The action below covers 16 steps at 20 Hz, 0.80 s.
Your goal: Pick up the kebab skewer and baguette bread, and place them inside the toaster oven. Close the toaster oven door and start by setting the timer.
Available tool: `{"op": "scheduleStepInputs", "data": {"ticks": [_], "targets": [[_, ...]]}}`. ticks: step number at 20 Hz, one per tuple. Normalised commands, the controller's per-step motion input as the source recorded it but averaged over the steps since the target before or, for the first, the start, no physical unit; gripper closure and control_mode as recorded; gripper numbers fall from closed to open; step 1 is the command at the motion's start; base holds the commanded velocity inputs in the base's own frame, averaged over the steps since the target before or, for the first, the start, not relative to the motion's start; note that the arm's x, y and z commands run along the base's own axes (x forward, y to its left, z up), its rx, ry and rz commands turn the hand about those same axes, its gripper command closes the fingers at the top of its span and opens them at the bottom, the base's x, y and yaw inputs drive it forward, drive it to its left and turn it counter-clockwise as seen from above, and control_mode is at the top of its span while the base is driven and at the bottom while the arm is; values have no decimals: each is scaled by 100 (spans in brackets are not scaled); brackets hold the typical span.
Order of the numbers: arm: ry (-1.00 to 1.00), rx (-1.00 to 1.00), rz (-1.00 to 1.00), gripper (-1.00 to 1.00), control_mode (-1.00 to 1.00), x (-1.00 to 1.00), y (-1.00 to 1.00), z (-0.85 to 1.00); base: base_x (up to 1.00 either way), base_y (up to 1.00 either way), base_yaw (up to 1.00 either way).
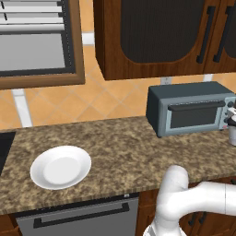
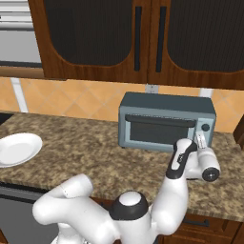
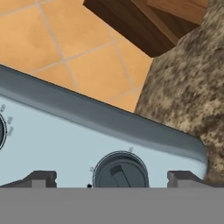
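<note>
Facing toaster oven [image 3: 52,140] knob [image 3: 120,170], gripper [image 3: 111,178] open astride

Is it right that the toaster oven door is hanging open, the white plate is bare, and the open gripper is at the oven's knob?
Not quite: the toaster oven door is shut, upright against the toaster oven, as the right base view shows. The rest holds: the white plate is bare, and the gripper is open, its tips either side of the knob in the hand view.
</note>
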Motion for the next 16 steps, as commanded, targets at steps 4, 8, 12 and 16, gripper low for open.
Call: {"op": "scheduleStepInputs", "data": {"ticks": [4, 8, 12, 16], "targets": [[0, 1, 0, -100, -100, 19, 0, 0, 0, 0, 0], [0, 3, 0, -100, -100, 20, 0, 0, 0, 0, 0], [0, 4, 0, -100, -100, 24, 0, 0, 0, 0, 0], [0, 5, 0, -100, -100, 24, 0, 0, 0, 0, 0]]}}
